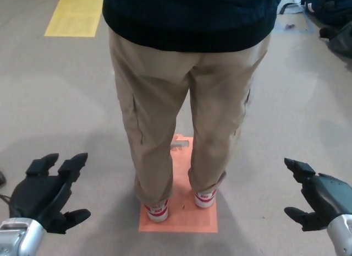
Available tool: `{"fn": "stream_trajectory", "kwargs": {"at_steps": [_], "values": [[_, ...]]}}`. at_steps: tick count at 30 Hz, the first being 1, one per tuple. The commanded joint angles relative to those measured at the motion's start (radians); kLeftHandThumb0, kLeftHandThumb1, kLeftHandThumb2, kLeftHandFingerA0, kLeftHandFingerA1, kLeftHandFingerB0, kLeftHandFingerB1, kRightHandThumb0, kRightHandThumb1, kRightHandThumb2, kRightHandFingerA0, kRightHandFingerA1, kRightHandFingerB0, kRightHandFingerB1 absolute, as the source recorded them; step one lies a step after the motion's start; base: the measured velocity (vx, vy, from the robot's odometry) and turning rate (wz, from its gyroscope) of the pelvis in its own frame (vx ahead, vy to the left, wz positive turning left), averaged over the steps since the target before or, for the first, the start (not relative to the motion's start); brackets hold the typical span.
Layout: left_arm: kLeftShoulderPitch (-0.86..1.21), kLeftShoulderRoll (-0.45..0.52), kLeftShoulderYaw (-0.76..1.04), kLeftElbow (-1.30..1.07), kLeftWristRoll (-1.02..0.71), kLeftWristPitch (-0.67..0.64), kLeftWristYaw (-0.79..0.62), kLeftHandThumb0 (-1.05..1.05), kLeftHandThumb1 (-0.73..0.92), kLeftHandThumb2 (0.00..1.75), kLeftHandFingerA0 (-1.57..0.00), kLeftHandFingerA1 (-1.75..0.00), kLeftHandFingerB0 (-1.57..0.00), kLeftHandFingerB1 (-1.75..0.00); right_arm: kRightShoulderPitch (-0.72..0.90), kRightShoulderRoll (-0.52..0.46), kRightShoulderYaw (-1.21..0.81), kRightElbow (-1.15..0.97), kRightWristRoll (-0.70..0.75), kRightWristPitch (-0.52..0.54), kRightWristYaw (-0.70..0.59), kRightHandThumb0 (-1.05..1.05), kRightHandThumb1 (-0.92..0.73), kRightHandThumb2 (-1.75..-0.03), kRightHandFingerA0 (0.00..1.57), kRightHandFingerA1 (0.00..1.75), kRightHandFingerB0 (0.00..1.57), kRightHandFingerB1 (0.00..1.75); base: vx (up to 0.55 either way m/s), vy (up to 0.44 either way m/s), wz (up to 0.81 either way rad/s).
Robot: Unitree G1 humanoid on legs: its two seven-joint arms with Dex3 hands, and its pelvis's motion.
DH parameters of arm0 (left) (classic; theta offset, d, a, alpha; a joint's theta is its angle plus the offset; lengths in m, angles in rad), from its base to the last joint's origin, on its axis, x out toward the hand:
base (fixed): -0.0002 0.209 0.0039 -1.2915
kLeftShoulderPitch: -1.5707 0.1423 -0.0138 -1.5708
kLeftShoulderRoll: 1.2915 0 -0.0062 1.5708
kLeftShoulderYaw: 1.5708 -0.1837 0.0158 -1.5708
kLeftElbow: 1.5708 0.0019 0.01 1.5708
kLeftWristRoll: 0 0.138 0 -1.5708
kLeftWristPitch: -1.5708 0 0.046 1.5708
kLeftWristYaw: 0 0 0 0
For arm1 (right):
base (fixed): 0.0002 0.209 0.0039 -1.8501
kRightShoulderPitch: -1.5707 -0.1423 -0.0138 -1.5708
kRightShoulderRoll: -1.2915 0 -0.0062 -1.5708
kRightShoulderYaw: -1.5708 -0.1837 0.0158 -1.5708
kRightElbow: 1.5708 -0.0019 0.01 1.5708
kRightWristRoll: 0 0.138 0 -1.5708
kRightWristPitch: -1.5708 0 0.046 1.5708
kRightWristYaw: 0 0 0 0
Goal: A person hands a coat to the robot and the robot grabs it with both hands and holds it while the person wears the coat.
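In the centre of the frame we see a person (181,96) from behind, in tan trousers and a dark coat (187,16) whose hem crosses the top of the frame; the coat is on the person's body, well apart from both of our hands. The person's white and red shoes (157,210) stand on an orange mat (179,214) at lower centre, on a grey floor (66,102). Our left hand (47,192) sits at the lower left, empty, its thumb and two fingers spread wide. Our right hand (316,192) sits at the lower right, also empty and spread open. A yellow patch (74,15) marks the floor at upper left, and dark bags (330,14) lie at upper right.
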Motion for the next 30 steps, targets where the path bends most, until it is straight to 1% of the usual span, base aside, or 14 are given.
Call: {"fn": "stream_trajectory", "kwargs": {"at_steps": [1,4,5,6,7,8,17,18,19,22,24,25,29,30], "values": [[-0.004,-0.002,-0.021,0.02,-0.024,-0.018,-0.051,-0.75,0.62,0.94,-0.28,-0.47,0.0,-0.18,-0.017,-0.02,-0.001,0.004,0.051,0.008,0.101,-0.38,-0.6,-0.72,0.32,0.4,0.09,0.22,0.0,0.0,0.0],[-0.003,0.001,-0.026,0.022,-0.028,-0.015,-0.055,-0.74,0.62,0.95,-0.27,-0.47,0.0,-0.19,-0.022,-0.018,0.001,0.002,0.055,0.015,0.116,-0.32,-0.67,-0.63,0.35,0.35,0.08,0.19,0.0,0.0,0.0],[-0.003,0.005,-0.028,0.022,-0.028,-0.011,-0.054,-0.69,0.76,0.64,-0.33,-0.32,-0.02,-0.17,-0.029,-0.017,0.001,0.006,0.058,0.008,0.117,-0.38,-0.62,-0.72,0.34,0.4,0.09,0.23,0.0,0.0,0.0],[-0.004,0.007,-0.029,0.022,-0.031,-0.008,-0.066,-0.77,0.65,0.95,-0.23,-0.45,0.0,-0.15,-0.028,-0.017,-0.003,0.006,0.065,0.001,0.118,-0.37,-0.63,-0.7,0.36,0.4,0.09,0.23,0.0,0.0,0.0],[-0.005,0.008,-0.031,0.023,-0.035,-0.005,-0.083,-0.77,0.65,0.95,-0.23,-0.45,0.0,-0.15,-0.026,-0.016,-0.009,0.005,0.075,-0.007,0.121,-0.37,-0.63,-0.7,0.36,0.4,0.09,0.23,0.0,0.0,0.0],[-0.006,0.007,-0.029,0.024,-0.041,-0.004,-0.092,-0.75,0.64,0.95,-0.21,-0.44,0.0,-0.16,-0.024,-0.019,-0.012,0.002,0.081,-0.015,0.122,-0.29,-0.69,-0.6,0.41,0.35,0.07,0.26,0.0,0.0,0.0],[-0.015,0.005,-0.043,0.022,-0.043,0.021,-0.109,-0.72,0.67,0.97,-0.17,-0.43,0.0,-0.18,-0.037,-0.02,-0.005,0.005,0.085,-0.015,0.116,-0.28,-0.68,-0.64,0.41,0.36,0.08,0.2,0.0,0.0,0.0],[-0.016,0.002,-0.045,0.022,-0.043,0.025,-0.108,-0.68,0.81,0.68,-0.25,-0.31,0.0,-0.1,-0.037,-0.021,-0.001,0.002,0.083,-0.005,0.122,-0.29,-0.7,-0.6,0.4,0.34,0.06,0.25,0.0,0.0,0.0],[-0.016,0.002,-0.045,0.021,-0.045,0.024,-0.11,-0.67,0.82,0.68,-0.25,-0.3,0.0,-0.12,-0.036,-0.02,0.001,0.0,0.084,-0.001,0.127,-0.35,-0.63,-0.72,0.34,0.39,0.08,0.2,0.0,0.0,0.0],[-0.014,0.003,-0.045,0.021,-0.049,0.016,-0.106,-0.67,0.82,0.68,-0.25,-0.3,0.0,-0.11,-0.038,-0.019,0.012,-0.004,0.08,0.009,0.133,-0.36,-0.62,-0.72,0.33,0.39,0.09,0.2,0.0,0.0,0.0],[-0.007,0.001,-0.045,0.022,-0.051,0.016,-0.106,-0.68,0.81,0.68,-0.25,-0.31,0.0,-0.11,-0.033,-0.022,0.025,-0.008,0.072,0.011,0.135,-0.3,-0.68,-0.64,0.36,0.34,0.08,0.19,0.0,0.0,0.0],[-0.001,-0.002,-0.044,0.023,-0.054,0.015,-0.104,-0.71,0.67,0.97,-0.18,-0.43,0.0,-0.2,-0.027,-0.023,0.029,-0.01,0.071,0.009,0.133,-0.31,-0.69,-0.64,0.35,0.34,0.08,0.18,0.0,0.0,0.0],[0.012,-0.005,-0.046,0.024,-0.053,0.014,-0.092,-0.72,0.68,0.98,-0.19,-0.44,0.0,-0.2,-0.012,-0.023,0.039,-0.016,0.076,0.009,0.13,-0.31,-0.69,-0.64,0.36,0.34,0.08,0.18,0.0,0.0,0.0],[0.017,-0.005,-0.052,0.023,-0.047,0.015,-0.086,-0.68,0.85,0.69,-0.24,-0.3,0.0,-0.12,-0.007,-0.025,0.043,-0.02,0.075,0.011,0.133,-0.3,-0.69,-0.64,0.35,0.34,0.07,0.18,0.0,0.0,0.0]]}}
